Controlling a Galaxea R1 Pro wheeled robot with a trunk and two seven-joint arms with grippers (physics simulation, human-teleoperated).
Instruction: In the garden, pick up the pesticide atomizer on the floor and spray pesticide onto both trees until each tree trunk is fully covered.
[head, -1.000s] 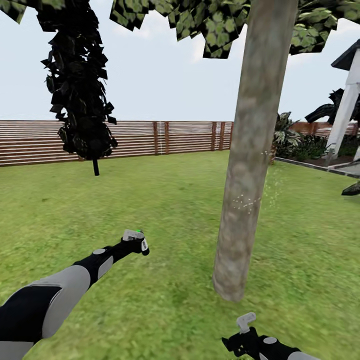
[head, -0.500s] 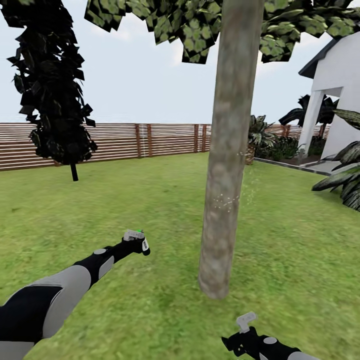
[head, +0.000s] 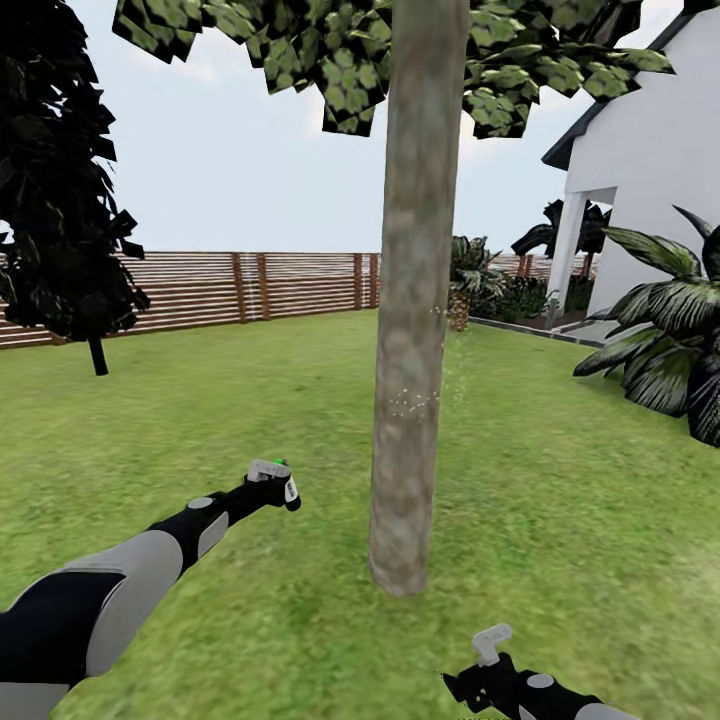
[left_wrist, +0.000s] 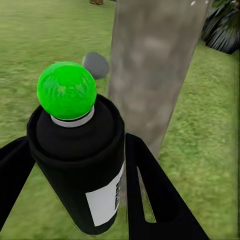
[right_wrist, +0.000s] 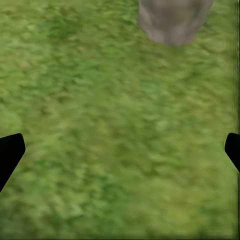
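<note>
- Item location: the pesticide atomizer (left_wrist: 82, 165) is off the lawn and carried in the left end effector (head: 272, 483). In the head view it shows as a small pale object with a green dot, at about 10–11 o'clock from the base of the tree trunk (head: 410, 330) and near it.
- Left end effector: its two dark fingers (left_wrist: 155, 200) sit closed against opposite sides of the can's body, below the green cap.
- Right end effector (head: 492, 665): low at about 5 o'clock from the trunk base. In the right wrist view its fingertips stand wide apart with only grass between them, so it is spread and holds nothing.
- Handling judgement: the atomizer looks small, rigid and light. Its smooth round wall is likely slippery, so a mid-body hold is sound. The cap must stay uncovered and aimed at the bark.
- Coverage: fine pale specks show on and beside the trunk at mid height. The extent of coverage elsewhere cannot be judged.
- Open room: the lawn (head: 250, 380) is open around the trunk from 6 through 12 o'clock.
- Edges: the wooden fence (head: 250, 290) closes the far side well away. A dark conifer (head: 55, 200) stands at 10 o'clock, a broad-leaved shrub (head: 665, 340) at 3 o'clock and a white house (head: 650, 180) at 2 o'clock.
- Risk judgement: circling toward 3 o'clock brings the shrub closest.
</note>
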